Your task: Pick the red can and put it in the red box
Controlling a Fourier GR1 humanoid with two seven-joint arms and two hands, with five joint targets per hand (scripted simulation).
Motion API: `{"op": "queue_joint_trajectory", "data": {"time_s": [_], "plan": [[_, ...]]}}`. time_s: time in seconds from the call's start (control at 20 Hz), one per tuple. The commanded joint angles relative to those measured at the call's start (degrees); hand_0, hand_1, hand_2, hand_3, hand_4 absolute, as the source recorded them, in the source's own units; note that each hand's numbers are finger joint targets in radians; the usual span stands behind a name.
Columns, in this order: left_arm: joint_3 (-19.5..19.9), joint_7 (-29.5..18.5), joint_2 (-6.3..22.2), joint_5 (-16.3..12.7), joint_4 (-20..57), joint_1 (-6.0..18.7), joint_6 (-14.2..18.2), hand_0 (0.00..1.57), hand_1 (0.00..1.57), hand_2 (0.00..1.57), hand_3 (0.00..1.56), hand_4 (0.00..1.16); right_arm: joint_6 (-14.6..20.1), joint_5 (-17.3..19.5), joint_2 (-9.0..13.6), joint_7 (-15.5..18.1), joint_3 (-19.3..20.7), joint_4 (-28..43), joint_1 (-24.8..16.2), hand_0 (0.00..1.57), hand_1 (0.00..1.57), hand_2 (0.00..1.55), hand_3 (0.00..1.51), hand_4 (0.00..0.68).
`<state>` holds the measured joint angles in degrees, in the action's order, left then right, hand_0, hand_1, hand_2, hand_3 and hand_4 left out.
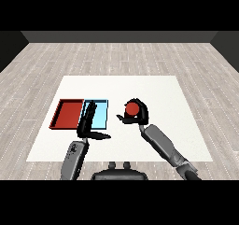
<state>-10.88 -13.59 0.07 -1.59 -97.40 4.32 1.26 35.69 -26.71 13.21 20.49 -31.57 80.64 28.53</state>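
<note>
You have before you, listed from left to right:

Surface and room. A white table (121,86), square-edged, set on a floor (116,56) of pale grey wood-grain planks that runs back to a dark wall at the far end.

Item 1. Red tray (66,114), shallow, with a darker rim, lying on the left part of the table. Nothing lies in it.

Item 2. Light blue tray (101,117), same shape, touching the red tray's right side. You see it partly covered by the left hand.

Item 3. Left hand (87,119), black, on a grey forearm entering from the lower left. Its fingers reach straight forward over the blue tray; the thumb sticks out to the right, low over the table. It holds nothing.

Item 4. Red can (132,108), to the right of both trays and well apart from the red one. You see its round red top face, plain and unmarked; its sides are mostly hidden by fingers. Whether it rests on the table or is lifted cannot be told.

Item 5. Right hand (139,113), black, on a grey forearm entering from the lower right. Its fingers and thumb curl round the red can, enclosing it.
</note>
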Motion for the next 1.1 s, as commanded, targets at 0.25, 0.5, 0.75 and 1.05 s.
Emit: {"op": "queue_joint_trajectory", "data": {"time_s": [0.25, 0.5, 0.75, 1.05], "plan": [[-7.9, 4.2, -0.1, 0.2, 5.2, 6.0, 8.1, 0.00, 0.00, 0.00, 0.00, 0.00, -1.5, 8.6, -4.8, -1.6, 1.8, 4.6, -3.0, 1.44, 1.44, 1.43, 1.40, 0.632], [-8.3, 3.4, -0.1, -1.7, 9.2, 6.5, 7.3, 0.00, 0.00, 0.00, 0.00, 0.00, -7.1, 9.7, -4.6, -0.2, 5.9, 5.7, -4.9, 1.44, 1.44, 1.43, 1.40, 0.616], [-10.9, 2.2, -0.1, -3.5, 17.2, 12.6, 12.1, 0.00, 0.00, 0.00, 0.00, 0.00, -8.4, 12.2, -4.9, 0.1, 4.5, 11.3, -11.1, 1.45, 1.45, 1.44, 1.39, 0.651], [-16.5, -1.5, -0.1, -5.6, 20.0, 11.1, 16.0, 0.00, 0.00, 0.00, 0.00, 0.00, -11.7, 15.6, -12.7, 0.8, 10.4, 0.5, -2.7, 1.46, 1.46, 1.44, 1.39, 0.653]]}}
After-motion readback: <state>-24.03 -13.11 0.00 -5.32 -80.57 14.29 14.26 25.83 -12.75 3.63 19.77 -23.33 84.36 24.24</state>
